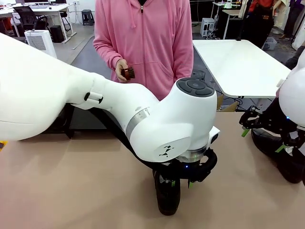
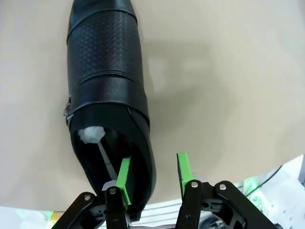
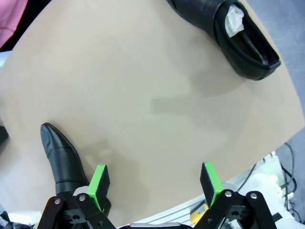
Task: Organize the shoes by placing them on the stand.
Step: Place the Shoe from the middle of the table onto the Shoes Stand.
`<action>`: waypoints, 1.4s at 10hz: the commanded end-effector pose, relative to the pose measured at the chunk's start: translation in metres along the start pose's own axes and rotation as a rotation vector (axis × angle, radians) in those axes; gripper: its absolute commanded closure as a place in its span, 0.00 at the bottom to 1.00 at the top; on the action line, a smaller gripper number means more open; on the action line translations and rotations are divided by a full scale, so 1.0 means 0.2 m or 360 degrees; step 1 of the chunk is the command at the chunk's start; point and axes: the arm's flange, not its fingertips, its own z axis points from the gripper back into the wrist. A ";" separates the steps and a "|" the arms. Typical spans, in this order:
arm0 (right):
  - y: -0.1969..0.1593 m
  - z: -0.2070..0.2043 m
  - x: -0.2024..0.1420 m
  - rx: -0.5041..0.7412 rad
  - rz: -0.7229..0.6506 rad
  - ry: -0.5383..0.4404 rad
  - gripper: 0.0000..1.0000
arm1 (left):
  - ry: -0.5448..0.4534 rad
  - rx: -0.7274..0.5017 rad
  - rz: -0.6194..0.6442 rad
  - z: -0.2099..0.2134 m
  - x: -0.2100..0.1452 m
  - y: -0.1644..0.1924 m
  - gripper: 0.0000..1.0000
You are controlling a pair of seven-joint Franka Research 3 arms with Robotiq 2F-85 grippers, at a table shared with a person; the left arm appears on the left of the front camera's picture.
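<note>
Fingers [image 2: 125, 177] of the left hand [image 2: 153, 158] straddle 1 side wall of the nearest shoe [image 2: 107, 81] at its heel, half closed, 1 pad inside the opening and 1 outside; whether they pinch it I cannot tell. It lies flat on the surface [image 2: 228, 86], its long axis running straight away, toe farthest. Farther right, the right hand [image 3: 153, 167] hangs spread wide and empty just beside a 2nd shoe [image 3: 62, 160], with a 3rd shoe [image 3: 228, 33] well beyond.
</note>
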 end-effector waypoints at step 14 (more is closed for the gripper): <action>0.00 0.00 0.01 0.0029 0.0032 0.0010 0.00 | 0.0199 -0.0070 -0.0030 0.00 -0.05 0.06 1.00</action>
